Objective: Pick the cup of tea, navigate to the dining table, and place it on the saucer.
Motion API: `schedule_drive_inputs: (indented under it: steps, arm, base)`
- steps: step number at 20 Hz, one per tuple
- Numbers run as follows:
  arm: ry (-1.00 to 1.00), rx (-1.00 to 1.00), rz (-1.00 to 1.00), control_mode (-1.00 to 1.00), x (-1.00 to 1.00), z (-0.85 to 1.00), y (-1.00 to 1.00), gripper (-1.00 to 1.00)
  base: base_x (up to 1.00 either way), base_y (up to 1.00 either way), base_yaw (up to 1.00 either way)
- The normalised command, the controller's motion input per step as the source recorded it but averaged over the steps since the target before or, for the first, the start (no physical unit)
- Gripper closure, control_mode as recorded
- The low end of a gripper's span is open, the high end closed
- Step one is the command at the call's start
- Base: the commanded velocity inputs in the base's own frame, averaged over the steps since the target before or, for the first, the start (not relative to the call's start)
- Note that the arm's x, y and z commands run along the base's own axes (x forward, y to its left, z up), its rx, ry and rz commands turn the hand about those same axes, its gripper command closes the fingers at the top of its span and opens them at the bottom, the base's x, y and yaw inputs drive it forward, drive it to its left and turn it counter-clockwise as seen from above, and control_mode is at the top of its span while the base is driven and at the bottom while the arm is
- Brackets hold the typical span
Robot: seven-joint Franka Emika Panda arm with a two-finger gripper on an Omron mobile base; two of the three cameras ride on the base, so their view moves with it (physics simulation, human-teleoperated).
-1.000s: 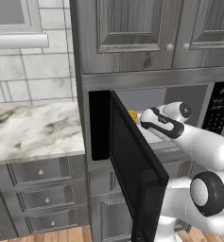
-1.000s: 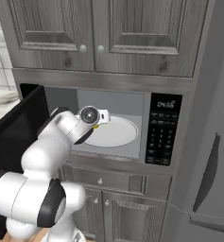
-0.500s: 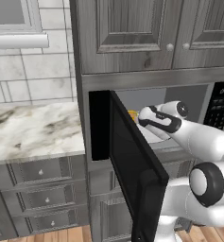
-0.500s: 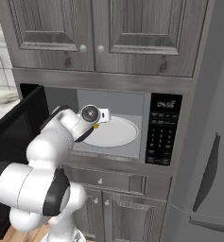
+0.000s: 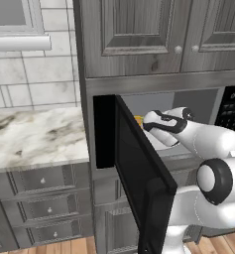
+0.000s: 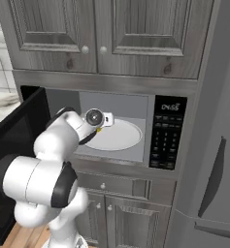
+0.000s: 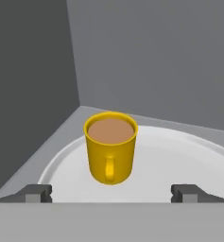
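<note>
Inside the microwave (image 6: 136, 145), our gripper (image 7: 111, 193) gapes wide before the cup of tea (image 7: 110, 147); we should advance level, straddling its handle, then close gently

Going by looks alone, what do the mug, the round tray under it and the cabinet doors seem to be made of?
Mug: probably glazed ceramic or enamel; even yellow, smooth, faint sheen.
Tray: white and matte where glass would be expected; cannot tell.
Cabinet doors: grey-stained wood; grain and knots show on the raised panels.
</note>
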Motion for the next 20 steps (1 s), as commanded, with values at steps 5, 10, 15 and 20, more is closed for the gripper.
schedule_drive_inputs:
  steps: [5, 10, 15, 20]
  arm:
    - [0.00, 0.00, 0.00, -1.00, 0.10, -0.18, 0.00, -1.00]
    - [0.00, 0.00, 0.00, -1.00, 0.12, -0.04, 0.08, -1.00]
    - [0.00, 0.00, 0.00, -1.00, 0.13, -0.06, 0.07, -1.00]
    - [0.00, 0.00, 0.00, -1.00, 0.13, -0.11, 0.00, -1.00]
  base:
    - [0.00, 0.00, 0.00]
    - [0.00, 0.00, 0.00]
    - [0.00, 0.00, 0.00]
    - [0.00, 0.00, 0.00]
